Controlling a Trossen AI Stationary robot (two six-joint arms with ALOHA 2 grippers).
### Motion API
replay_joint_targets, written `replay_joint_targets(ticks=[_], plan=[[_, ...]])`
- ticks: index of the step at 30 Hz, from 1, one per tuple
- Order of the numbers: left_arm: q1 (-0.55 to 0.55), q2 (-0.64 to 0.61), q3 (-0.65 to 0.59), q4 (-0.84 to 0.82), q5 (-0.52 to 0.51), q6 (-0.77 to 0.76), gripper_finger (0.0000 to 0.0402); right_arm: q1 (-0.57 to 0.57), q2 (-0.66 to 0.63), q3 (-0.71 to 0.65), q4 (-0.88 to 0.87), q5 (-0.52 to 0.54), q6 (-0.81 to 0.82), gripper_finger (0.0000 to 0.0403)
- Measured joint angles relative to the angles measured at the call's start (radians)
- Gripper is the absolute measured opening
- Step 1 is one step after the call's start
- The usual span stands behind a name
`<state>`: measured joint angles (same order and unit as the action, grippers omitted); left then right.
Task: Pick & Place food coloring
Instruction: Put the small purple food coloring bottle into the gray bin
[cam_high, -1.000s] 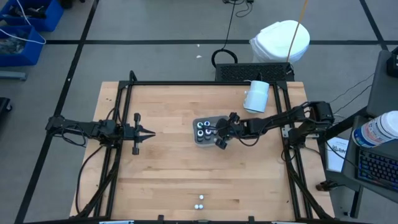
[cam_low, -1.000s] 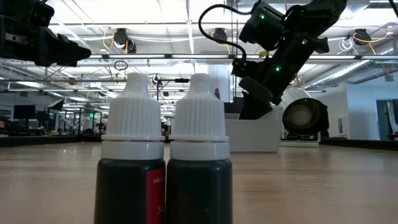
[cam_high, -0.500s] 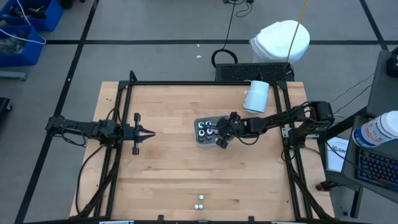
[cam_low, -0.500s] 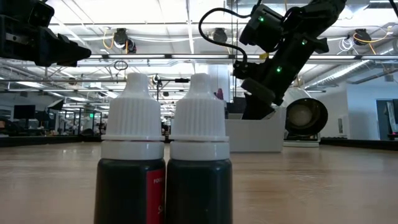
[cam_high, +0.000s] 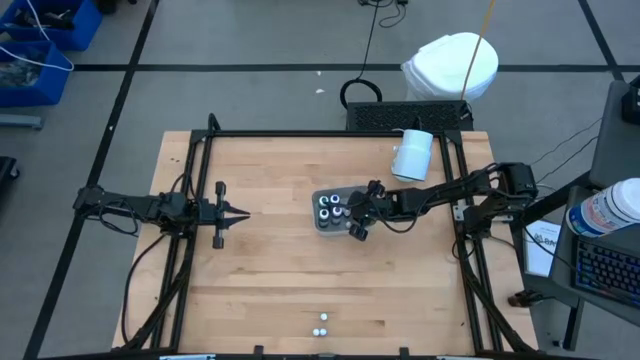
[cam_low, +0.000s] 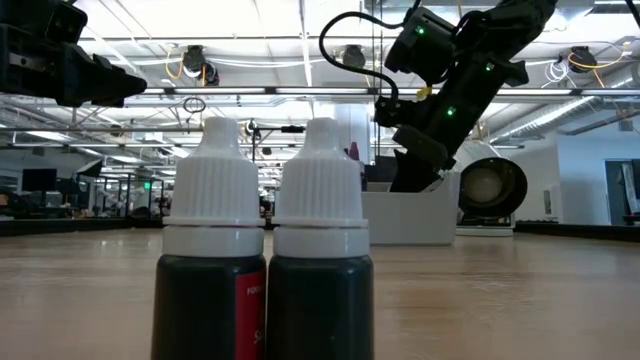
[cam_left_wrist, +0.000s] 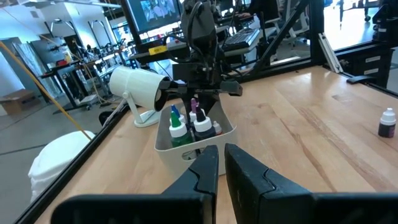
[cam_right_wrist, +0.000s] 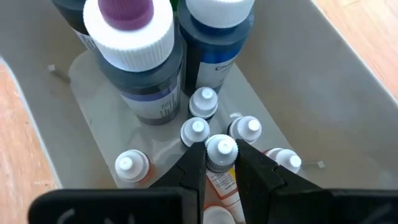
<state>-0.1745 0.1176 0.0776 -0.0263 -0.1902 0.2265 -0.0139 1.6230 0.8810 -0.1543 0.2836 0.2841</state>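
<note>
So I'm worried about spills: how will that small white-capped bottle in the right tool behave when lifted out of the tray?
Probably light and stiff: the small bottle is tiny beside the big bottles. Its narrow ribbed cap may slip between the right tool fingers. Packed against neighbours in the tray, it could nudge them over.

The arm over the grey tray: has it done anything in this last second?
Barely: the right tool stays down in the tray, shut on a small white-capped bottle. The left tool waits apart, and the two bottles at the table's edge stand untouched.
</note>
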Motion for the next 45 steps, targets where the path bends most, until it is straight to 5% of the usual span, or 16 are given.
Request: replay_joint_targets(ticks=[45], plan=[[0.0, 0.0, 0.0, 0.0, 0.0, -0.003, 0.0037, -0.013, 0.0, -0.001, -0.055, -0.028, -0.004, 0.0052]])
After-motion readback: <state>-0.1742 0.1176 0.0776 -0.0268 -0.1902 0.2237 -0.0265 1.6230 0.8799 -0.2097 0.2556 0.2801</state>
